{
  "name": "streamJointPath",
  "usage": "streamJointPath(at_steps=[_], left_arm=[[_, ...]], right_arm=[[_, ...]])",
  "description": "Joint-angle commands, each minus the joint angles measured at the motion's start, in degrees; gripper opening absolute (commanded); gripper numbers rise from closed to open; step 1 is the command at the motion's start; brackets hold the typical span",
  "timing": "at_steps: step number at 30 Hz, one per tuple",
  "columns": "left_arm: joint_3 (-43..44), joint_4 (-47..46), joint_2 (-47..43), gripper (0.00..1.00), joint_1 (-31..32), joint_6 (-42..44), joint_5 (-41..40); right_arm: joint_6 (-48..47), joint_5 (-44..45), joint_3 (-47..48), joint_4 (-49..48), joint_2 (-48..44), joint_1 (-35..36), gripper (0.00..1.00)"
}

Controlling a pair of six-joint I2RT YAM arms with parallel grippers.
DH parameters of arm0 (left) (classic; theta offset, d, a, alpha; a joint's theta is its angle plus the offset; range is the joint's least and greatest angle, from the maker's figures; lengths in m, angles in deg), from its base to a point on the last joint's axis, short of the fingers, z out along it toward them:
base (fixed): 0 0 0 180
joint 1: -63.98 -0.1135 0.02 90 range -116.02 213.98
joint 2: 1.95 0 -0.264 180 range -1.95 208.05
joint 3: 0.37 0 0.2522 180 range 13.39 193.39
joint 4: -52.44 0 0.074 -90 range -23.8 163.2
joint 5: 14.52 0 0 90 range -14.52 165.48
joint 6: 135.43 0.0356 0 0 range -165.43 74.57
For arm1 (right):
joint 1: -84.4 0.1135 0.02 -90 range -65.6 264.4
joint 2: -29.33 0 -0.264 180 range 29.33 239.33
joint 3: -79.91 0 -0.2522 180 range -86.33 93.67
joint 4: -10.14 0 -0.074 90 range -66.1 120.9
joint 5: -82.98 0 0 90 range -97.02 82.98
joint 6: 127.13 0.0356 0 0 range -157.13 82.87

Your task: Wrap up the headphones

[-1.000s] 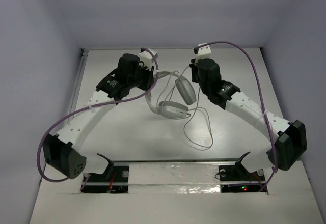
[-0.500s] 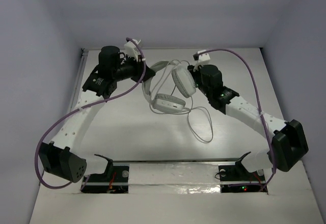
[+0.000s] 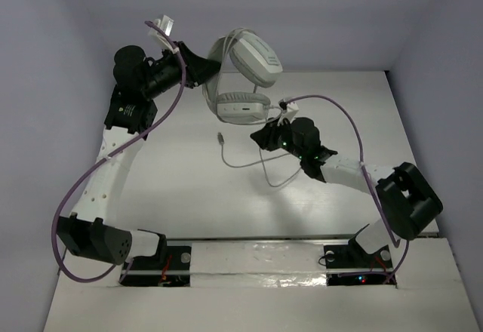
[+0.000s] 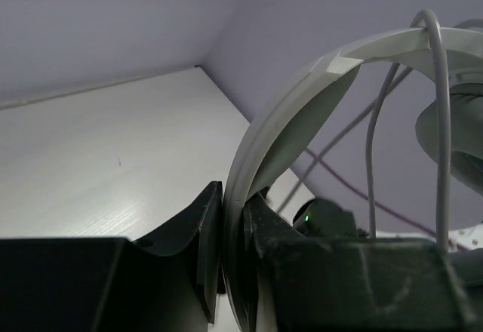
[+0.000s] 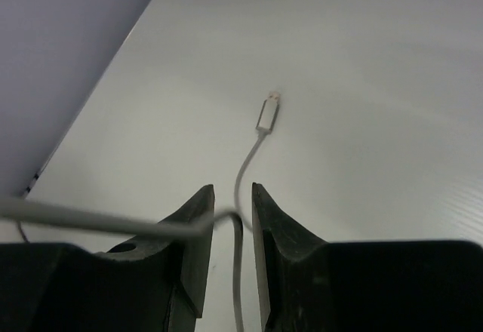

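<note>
The white headphones (image 3: 243, 75) hang in the air above the back of the table. My left gripper (image 3: 205, 66) is shut on their headband (image 4: 302, 98), which stands pinched between the jaws in the left wrist view. The thin grey cable (image 3: 241, 166) drops from the earcups to the table and ends in a small plug (image 3: 219, 136). My right gripper (image 3: 259, 137) is low over the table, slightly open. The cable (image 5: 240, 272) passes between its jaws and bends over the left finger (image 5: 192, 234). The plug (image 5: 267, 113) lies just ahead of the fingertips.
Purple arm cables (image 3: 332, 102) arc over both arms. Grey walls close the table at the back and sides. A loop of the headphone cable (image 3: 281, 182) lies on the table in front of the right arm.
My left gripper has lifted the headphones off the table, up and toward the back. My right gripper has left the earcup and dropped to the cable near the plug.
</note>
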Motion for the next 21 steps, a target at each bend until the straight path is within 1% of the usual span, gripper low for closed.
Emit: streamJointPath(at_steps=[1, 2, 4, 5, 9, 11, 15, 16, 17, 20, 21], left_arm=[[4.69, -7.12, 0.32, 0.00, -0.91, -8.61, -4.72], [5.31, -6.42, 0.76, 0.00, -1.52, -8.52, -7.70], [6.19, -6.67, 1.46, 0.00, -2.05, -9.31, -9.21], [6.28, -7.02, 1.90, 0.00, -2.05, -9.75, -11.48], [5.33, -7.55, 2.25, 0.00, -2.67, -10.62, -18.79], [4.00, -10.52, 2.60, 0.00, -3.28, -12.82, -19.24], [4.44, -11.60, 4.01, 0.00, -3.28, -15.64, -17.40], [5.05, -11.68, 4.10, 0.00, -3.28, -16.16, -17.13], [5.40, -11.16, 4.01, 0.00, -3.28, -16.17, -16.52], [7.86, -7.75, 3.40, 0.00, -3.28, -13.37, -17.56], [8.82, -6.51, 3.40, 0.00, -3.28, -12.40, -17.83]], right_arm=[[3.77, -5.69, -0.73, -9.08, 2.28, 3.22, 0.33], [3.77, -6.40, -0.73, -9.69, 3.34, 4.19, 0.32], [5.17, -9.29, -0.91, -11.98, 4.66, 7.00, 0.32], [5.87, -11.74, -0.99, -13.03, 5.88, 7.88, 0.31], [8.95, -14.57, -2.40, -18.13, 6.86, 12.10, 0.29], [8.87, -14.75, -2.23, -18.92, 7.30, 14.56, 0.29], [9.66, -17.39, -0.73, -23.13, 10.72, 15.71, 0.29], [9.83, -16.43, -0.90, -23.93, 11.34, 15.71, 0.29], [9.40, -12.86, -1.60, -23.94, 10.82, 15.71, 0.29], [5.63, -7.39, -4.14, -20.00, 5.12, 15.71, 0.27], [5.01, -2.41, -5.64, -18.59, 2.84, 15.71, 0.24]])
